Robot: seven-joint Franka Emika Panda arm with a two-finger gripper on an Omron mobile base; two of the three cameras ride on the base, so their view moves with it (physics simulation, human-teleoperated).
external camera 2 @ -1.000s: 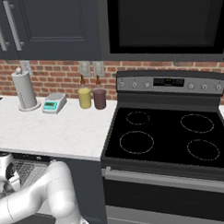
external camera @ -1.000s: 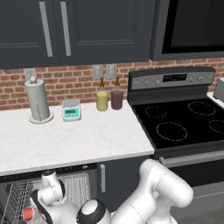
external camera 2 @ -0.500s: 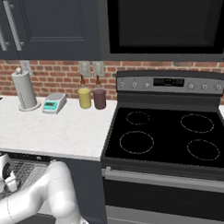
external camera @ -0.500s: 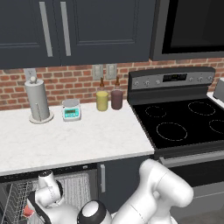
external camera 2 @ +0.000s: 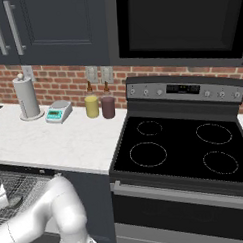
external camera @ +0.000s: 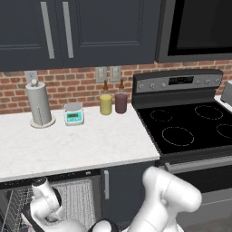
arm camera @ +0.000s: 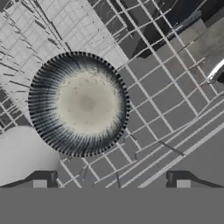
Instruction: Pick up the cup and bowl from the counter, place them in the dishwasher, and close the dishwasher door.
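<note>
Your two-finger gripper point(arm camera: 111, 179) sits low inside the open dark-fronted dishwasher point(external camera: 72, 204), jaws spread wide with nothing between them, and in the hand view the small round bowl with its dark grey rim and speckled grey centre point(arm camera: 78, 103) lies on the silver wire rack point(arm camera: 166, 100), just ahead of the fingertips point(arm camera: 40, 180) and clear of them. So you can count the bowl as placed — it rests on the rack, apart from the gripper. The white marbled stone counter point(external camera: 81, 145) carries a paper-towel holder point(external camera: 40, 105), a small teal kitchen scale point(external camera: 73, 113), a yellow bottle point(external camera: 105, 103) and a maroon bottle point(external camera: 121, 103) near the brick wall; neither cup nor bowl stands there. Whether the short white cup with the red inside is already in the rack you cannot tell for certain from these views — the arm hides much of the rack in both base views. If it is in, what you have left is to lift the hand clear of the rack and shut the dishwasher door, which stands open now.
</note>
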